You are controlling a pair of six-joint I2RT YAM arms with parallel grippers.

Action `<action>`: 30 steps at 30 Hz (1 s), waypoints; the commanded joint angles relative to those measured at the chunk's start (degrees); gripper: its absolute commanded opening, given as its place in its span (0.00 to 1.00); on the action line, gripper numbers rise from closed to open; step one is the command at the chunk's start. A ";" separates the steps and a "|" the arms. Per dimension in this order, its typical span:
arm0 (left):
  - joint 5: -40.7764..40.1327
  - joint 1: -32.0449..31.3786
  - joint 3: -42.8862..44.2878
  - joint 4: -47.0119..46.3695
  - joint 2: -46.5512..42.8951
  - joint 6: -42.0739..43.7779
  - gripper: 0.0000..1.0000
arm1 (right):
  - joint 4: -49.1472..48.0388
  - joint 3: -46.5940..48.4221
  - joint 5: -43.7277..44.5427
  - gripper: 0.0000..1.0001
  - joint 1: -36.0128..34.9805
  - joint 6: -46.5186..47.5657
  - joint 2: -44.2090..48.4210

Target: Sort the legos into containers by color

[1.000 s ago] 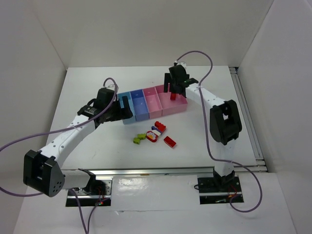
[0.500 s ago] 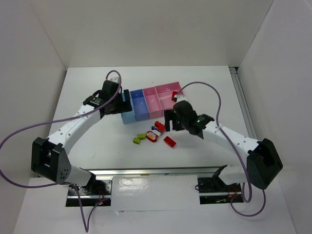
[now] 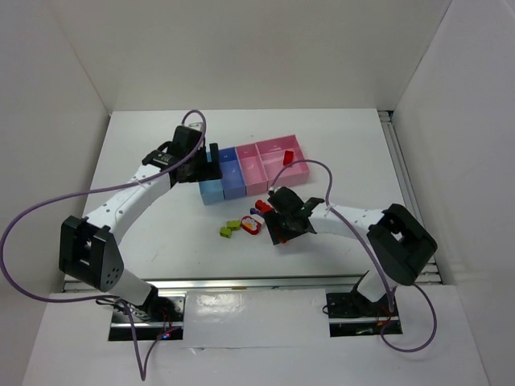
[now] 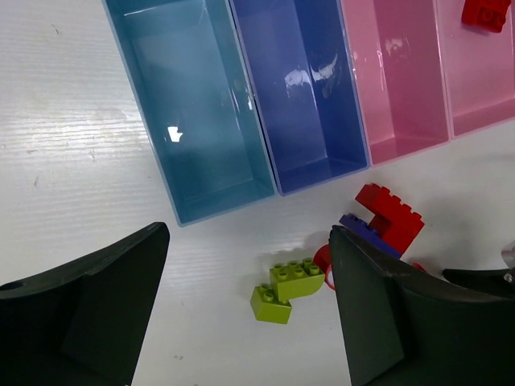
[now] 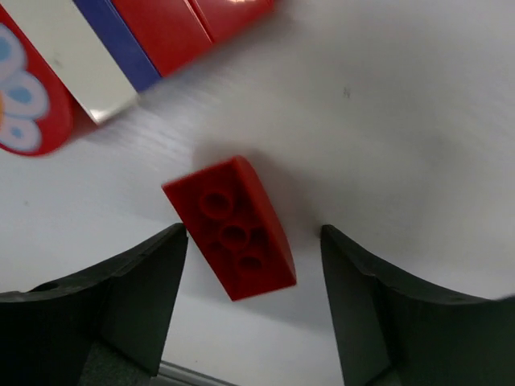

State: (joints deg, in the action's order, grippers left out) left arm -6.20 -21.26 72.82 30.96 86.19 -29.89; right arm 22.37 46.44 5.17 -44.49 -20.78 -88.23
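The joined trays run light blue [image 3: 211, 193], darker blue [image 3: 232, 178], pink [image 3: 256, 170] and large pink [image 3: 295, 167]. One red lego [image 3: 288, 155] lies in the large pink tray. Two yellow-green legos [image 3: 232, 228], a red-and-white piece [image 3: 252, 226] and a red lego [image 3: 264, 207] lie in front of the trays. My left gripper [image 3: 212, 163] hovers open and empty over the light blue tray's end. My right gripper [image 3: 282, 232] is open and low over a red brick [image 5: 232, 227], which lies between its fingers [image 5: 121, 297]. The top view partly hides that brick.
The left wrist view shows the light blue tray [image 4: 193, 121] and darker blue tray [image 4: 298, 96] empty, the yellow-green pair [image 4: 287, 288], and a red lego [image 4: 390, 215] on a blue-purple one [image 4: 354, 227]. White walls enclose the table on three sides.
My right arm swung from the large pink tray, leaving a red lego there, down to the table brick. My left arm moved slightly farther along the trays.
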 commanded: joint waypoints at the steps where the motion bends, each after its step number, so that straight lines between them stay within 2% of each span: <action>1: 2.15 -0.28 2.07 0.07 1.08 1.76 0.92 | -3.21 2.96 1.07 0.73 -0.42 2.49 -2.74; 2: 2.85 -0.28 2.07 0.07 1.08 1.76 0.92 | -3.21 2.96 1.07 0.71 -0.42 2.49 -3.35; 3: 2.86 -0.28 2.07 0.07 1.08 1.76 0.92 | -4.17 2.96 1.07 0.60 -0.42 2.49 -3.36; 5: 3.38 -0.28 2.07 0.07 1.61 1.76 0.92 | -4.70 2.43 1.77 0.51 -0.42 1.97 -1.69; 7: 3.38 -0.28 2.07 0.07 1.61 1.76 0.92 | -3.14 3.57 2.30 0.32 -0.42 1.36 0.50; 10: 3.38 -0.28 2.07 0.68 2.14 1.76 0.92 | 0.29 6.47 3.53 0.31 -0.42 0.83 4.71; 14: 2.15 -0.28 2.07 1.73 1.61 1.06 0.93 | 3.38 11.65 9.50 0.31 0.45 0.30 7.89; 18: 2.32 -0.28 -2.23 3.40 -1.46 -0.87 0.93 | -1.61 16.23 12.85 0.32 5.71 0.29 7.02; 20: 2.85 -0.28 -4.43 3.40 -3.92 -0.87 0.93 | -4.16 20.87 11.19 0.33 10.37 0.30 1.94; 24: 2.86 -0.80 -9.00 4.19 -6.82 -1.57 0.93 | -10.67 29.22 11.09 0.37 13.20 3.89 -7.91; 28: 4.70 -1.95 -14.98 4.72 -10.69 -3.50 0.90 | -9.99 38.98 10.56 0.38 15.57 4.95 -18.19; 29: 4.70 -3.17 -15.77 4.20 -11.48 -3.51 0.90 | -9.98 41.52 10.56 0.40 16.27 4.95 -20.82; 30: 4.70 -3.70 -16.38 4.20 -12.70 -3.51 0.90 | -9.98 42.41 10.56 0.55 17.06 4.95 -21.72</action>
State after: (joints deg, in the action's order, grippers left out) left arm -2.83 -23.29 57.76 34.87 76.88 -31.92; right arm 14.50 83.99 15.55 -28.64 -17.26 -107.15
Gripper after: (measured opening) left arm 0.905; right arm 0.487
